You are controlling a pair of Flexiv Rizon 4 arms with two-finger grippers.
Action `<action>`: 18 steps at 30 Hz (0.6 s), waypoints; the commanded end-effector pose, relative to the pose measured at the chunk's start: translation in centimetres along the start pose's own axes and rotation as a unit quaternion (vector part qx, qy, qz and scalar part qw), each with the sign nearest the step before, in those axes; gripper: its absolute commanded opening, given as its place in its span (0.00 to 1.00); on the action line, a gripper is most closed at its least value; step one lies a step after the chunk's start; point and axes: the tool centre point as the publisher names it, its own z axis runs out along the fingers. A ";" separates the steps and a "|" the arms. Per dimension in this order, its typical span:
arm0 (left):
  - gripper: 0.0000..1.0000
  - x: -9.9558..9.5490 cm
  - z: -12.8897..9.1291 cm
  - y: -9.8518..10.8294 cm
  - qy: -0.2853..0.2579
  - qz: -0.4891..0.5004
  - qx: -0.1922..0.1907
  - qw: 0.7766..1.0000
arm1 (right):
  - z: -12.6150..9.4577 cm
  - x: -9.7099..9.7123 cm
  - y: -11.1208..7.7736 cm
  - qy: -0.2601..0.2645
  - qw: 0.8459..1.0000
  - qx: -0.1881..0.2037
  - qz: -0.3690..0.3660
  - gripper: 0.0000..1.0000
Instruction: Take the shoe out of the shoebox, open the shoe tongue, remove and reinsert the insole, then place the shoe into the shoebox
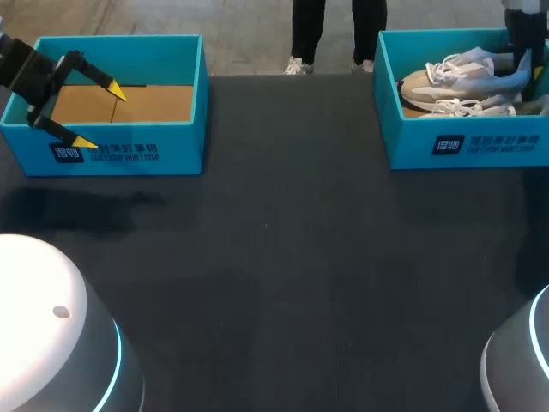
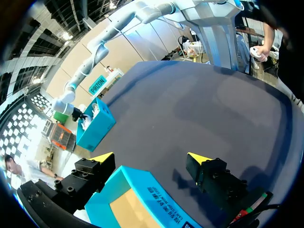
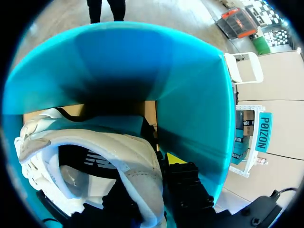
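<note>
1. Teal cardboard closes in around the right gripper (image 3: 154, 164). Its wrist view looks out from inside the right shoebox (image 3: 190, 85), with one wall ahead of the hand and another just beside it. The white shoe (image 3: 95, 147) lies right at the hand, its padded heel collar against the gripper.
2. The head view shows where that box stands: at the far right of the dark table (image 1: 283, 257). The right arm comes down into it from above, onto pale uppers and white laces.
3. The left gripper (image 1: 100, 116) is spread wide and holds nothing. It hangs at the near left corner of the left shoebox (image 1: 129, 146), which shows a brown cardboard floor in the head view.
4. The left wrist view adds that the box's rim runs under the gap between the yellow tips. It also shows the right shoebox well ahead of that hand, across the table.
5. The right gripper has closed on the shoe, though the heel covers much of the hand. The shoe's toe end is cut off in that wrist view. In the head view the gripper is a blurred shape among the footwear, and where one shoe ends and another begins is hard to make out.
6. A broad stretch of dark table lies between the two boxes. The right hand sits close to the box wall beside it.
</note>
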 end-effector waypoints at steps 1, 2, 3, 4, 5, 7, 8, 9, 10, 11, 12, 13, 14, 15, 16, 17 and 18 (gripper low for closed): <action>1.00 0.0 -0.1 0.0 0.001 0.000 -0.001 1.000 | 0.5 0.2 1.2 0.000 1.000 0.021 0.001 0.00; 1.00 0.0 -0.1 0.0 0.001 0.000 -0.001 1.000 | 0.5 0.2 1.1 0.000 1.000 0.022 0.001 0.00; 1.00 0.0 -0.1 0.0 0.001 0.000 -0.001 1.000 | 0.5 0.2 1.1 0.001 1.000 0.022 0.002 0.00; 1.00 0.0 -0.1 0.0 0.001 0.000 -0.001 1.000 | 0.5 0.2 1.1 0.000 1.000 0.022 0.002 0.00; 1.00 0.0 -0.1 0.0 0.001 0.000 -0.001 1.000 | 0.5 0.2 1.1 0.000 1.000 0.021 0.003 0.00; 1.00 0.0 -0.1 0.0 0.001 0.000 -0.001 1.000 | 0.5 0.2 1.0 0.001 1.000 0.021 0.005 0.11; 1.00 0.0 -0.1 0.0 0.001 0.000 -0.001 1.000 | 0.5 0.1 0.9 0.001 1.000 0.022 0.006 0.20; 1.00 0.0 -0.1 0.0 0.001 0.000 -0.001 1.000 | 0.5 0.1 0.8 0.001 1.000 0.022 0.007 0.20; 1.00 0.0 -0.1 0.0 0.001 0.000 -0.001 1.000 | 0.5 0.2 0.8 0.000 1.000 0.022 0.008 0.18; 1.00 0.0 -0.1 0.0 0.001 0.000 -0.001 1.000 | 0.5 0.2 0.7 0.000 1.000 0.023 0.008 0.17; 1.00 0.0 -0.1 0.0 0.001 0.000 -0.001 1.000 | 0.4 0.2 0.6 0.000 1.000 0.023 0.009 0.16; 1.00 0.0 -0.1 0.0 0.001 0.000 -0.001 1.000 | 0.3 0.2 0.5 -0.001 1.000 0.023 0.009 0.16; 1.00 0.0 -0.1 0.0 0.001 0.000 -0.001 1.000 | 0.2 0.2 0.4 0.000 1.000 0.022 0.011 0.17; 1.00 0.0 -0.1 0.0 0.001 0.000 -0.001 1.000 | 0.1 0.1 0.3 0.000 1.000 0.021 0.011 0.20; 1.00 0.0 -0.1 0.0 0.001 0.000 -0.001 1.000 | 0.1 0.1 0.3 0.000 1.000 0.021 0.012 0.25; 1.00 0.0 -0.1 0.0 0.001 0.000 -0.001 1.000 | 0.0 0.1 0.2 0.000 1.000 0.020 0.013 0.26; 1.00 0.0 -0.1 0.0 0.001 0.000 -0.001 1.000 | -0.1 0.0 0.2 0.000 1.000 0.019 0.014 0.27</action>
